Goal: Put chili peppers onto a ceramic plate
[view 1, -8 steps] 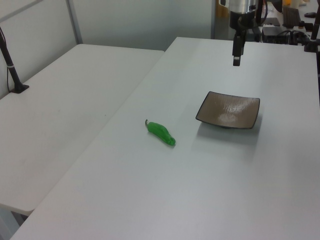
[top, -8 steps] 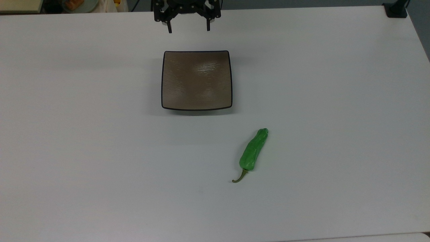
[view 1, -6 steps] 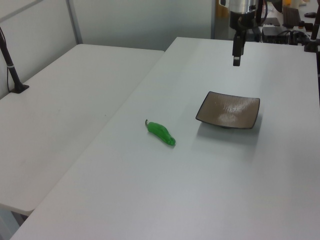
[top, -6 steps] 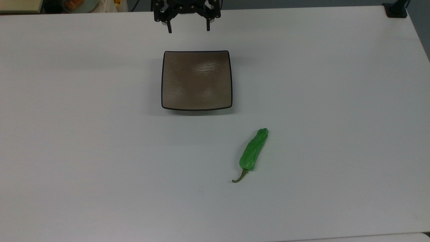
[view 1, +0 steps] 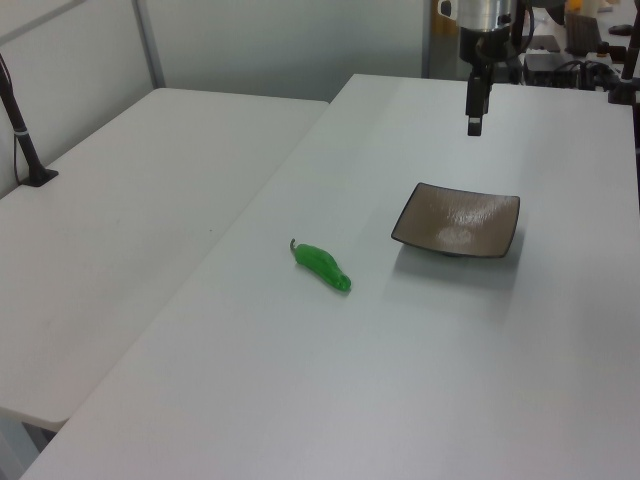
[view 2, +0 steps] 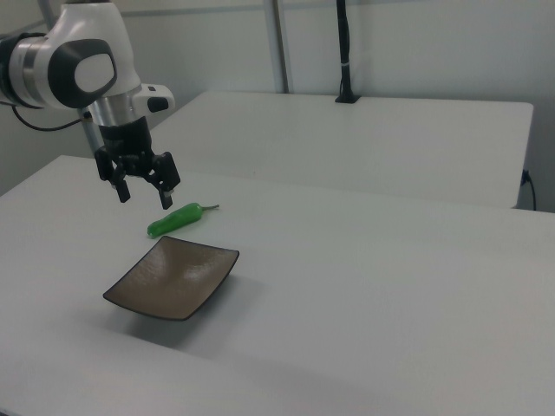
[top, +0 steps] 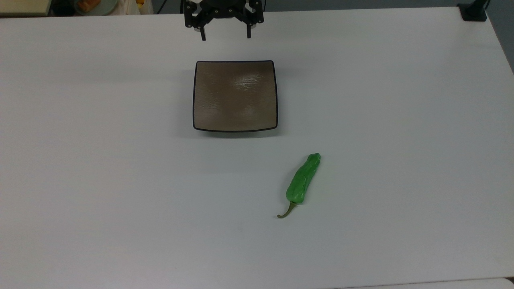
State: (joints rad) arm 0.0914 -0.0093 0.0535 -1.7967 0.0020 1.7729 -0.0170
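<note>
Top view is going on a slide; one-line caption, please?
Open end effector hangs beyond the empty ceramic plate; green chili pepper lies apart on the white table.

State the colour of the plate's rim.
The ceramic plate has a thin dark, near-black rim; the top view shows it best.

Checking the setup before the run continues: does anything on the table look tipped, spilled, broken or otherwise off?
Nothing stands out. The plate sits flat and bare on the table, the pepper lies whole on the table apart from it, and the gripper hangs open above the table beyond the plate's far edge, holding nothing.
</note>
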